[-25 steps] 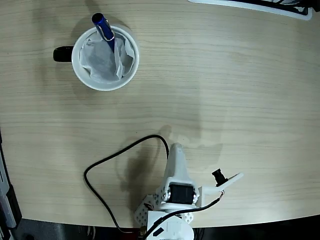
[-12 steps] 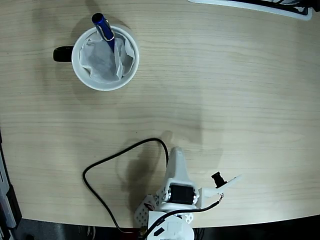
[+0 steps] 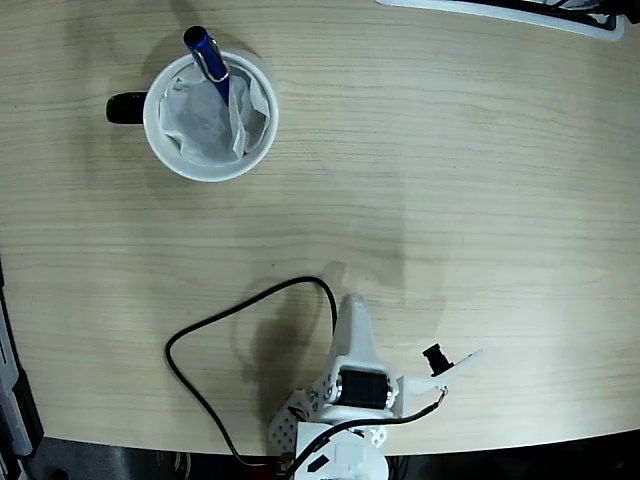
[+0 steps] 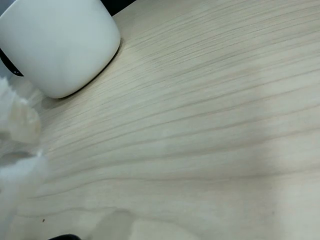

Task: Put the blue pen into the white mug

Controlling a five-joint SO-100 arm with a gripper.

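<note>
The white mug with its black handle stands at the upper left of the fixed view, lined with crumpled white paper. The blue pen stands tilted inside it, its clip end poking out over the far rim. My gripper is folded back near the bottom edge, far from the mug, and shows as one narrow shut taper holding nothing. In the wrist view the mug's outer wall fills the upper left corner. A blurred white finger sits at that view's left edge.
A black cable loops over the table left of the arm's base. A white-edged object lies along the top right edge. Dark equipment shows at the lower left corner.
The arm has settled slightly lower toward the bottom edge and the cable loop shifted a little. The mug and pen have not moved.
</note>
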